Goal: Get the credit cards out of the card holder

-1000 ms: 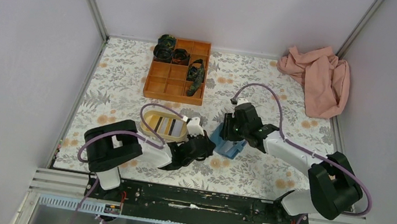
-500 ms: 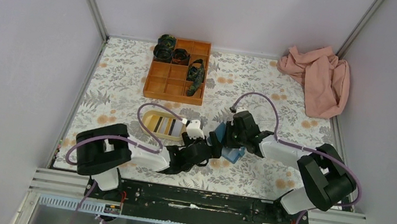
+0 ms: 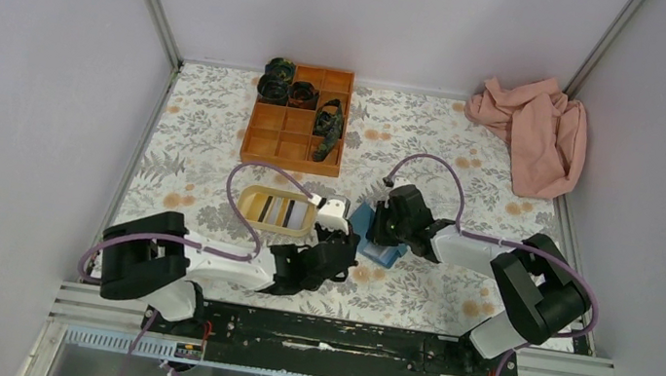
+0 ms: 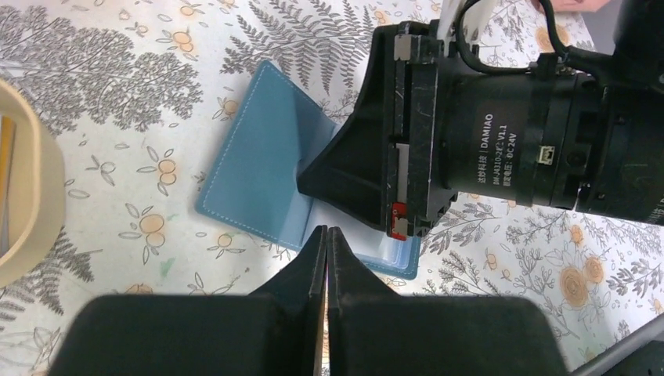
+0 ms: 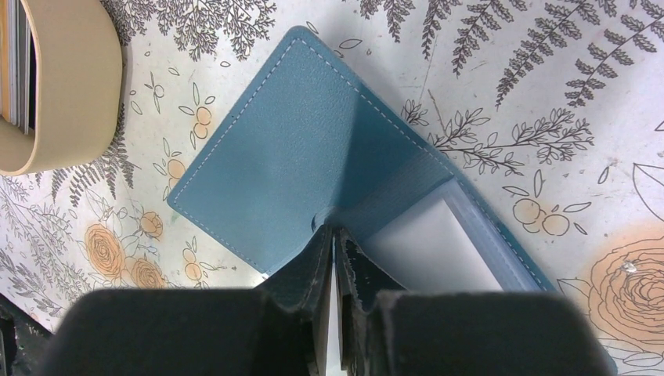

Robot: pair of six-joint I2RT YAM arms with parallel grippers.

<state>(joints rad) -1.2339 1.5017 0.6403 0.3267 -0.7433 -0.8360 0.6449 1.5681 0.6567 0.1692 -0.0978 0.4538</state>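
Observation:
The light-blue card holder (image 3: 368, 239) lies open on the floral cloth between my grippers. In the right wrist view its left flap (image 5: 290, 164) stands partly raised, and a white credit card (image 5: 423, 251) sits in the right-hand pocket. My right gripper (image 5: 335, 233) is shut, its tips pinching the blue material at the holder's middle fold. My left gripper (image 4: 326, 233) is shut and empty, its tips raised well above the table, near the holder's left side. The right gripper's black body (image 4: 438, 141) stands over the holder. More cards lie in the yellow tray.
The yellow oval tray (image 3: 248, 204) with striped cards (image 5: 19, 70) sits just left of the holder, and its rim (image 4: 27, 196) shows in the left wrist view. An orange compartment box (image 3: 295, 134) stands behind. A pink cloth (image 3: 533, 133) lies at the far right corner.
My right gripper has moved down over the card holder. My left gripper has risen near the holder's left side.

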